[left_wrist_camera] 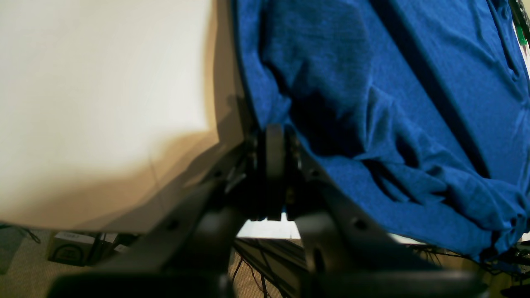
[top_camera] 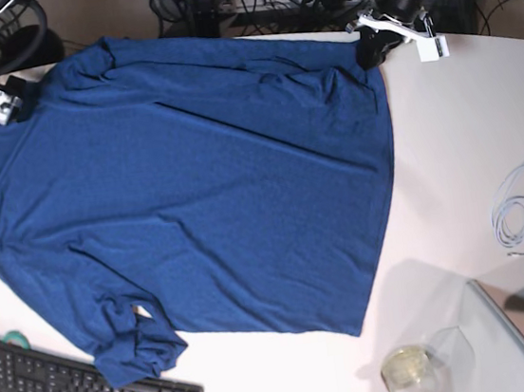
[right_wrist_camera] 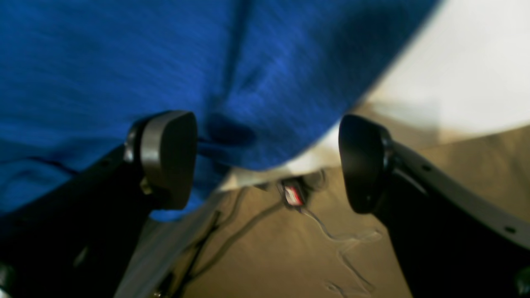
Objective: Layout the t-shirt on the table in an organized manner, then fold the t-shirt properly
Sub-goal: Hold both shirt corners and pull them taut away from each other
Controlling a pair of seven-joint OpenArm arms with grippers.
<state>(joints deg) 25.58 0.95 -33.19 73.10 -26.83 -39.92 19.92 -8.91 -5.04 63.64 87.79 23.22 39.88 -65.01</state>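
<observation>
The dark blue t-shirt [top_camera: 194,185] lies spread over most of the white table [top_camera: 465,133], with one sleeve bunched near the keyboard. My left gripper [top_camera: 370,49] sits at the shirt's far right corner. In the left wrist view its fingers [left_wrist_camera: 275,140] are shut on the edge of the t-shirt [left_wrist_camera: 372,103], and the cloth puckers toward them. My right gripper [top_camera: 4,105] is at the far left corner. In the right wrist view this gripper [right_wrist_camera: 265,161] stands open, pads wide apart, over the t-shirt [right_wrist_camera: 124,62] hem at the table [right_wrist_camera: 476,62] edge.
A black keyboard [top_camera: 85,390] lies at the near left, touching the bunched sleeve. A glass jar [top_camera: 408,369] and a grey translucent tray [top_camera: 509,338] stand at the near right. A coiled white cable [top_camera: 522,207] rests at the right. Cables clutter the floor beyond the far edge.
</observation>
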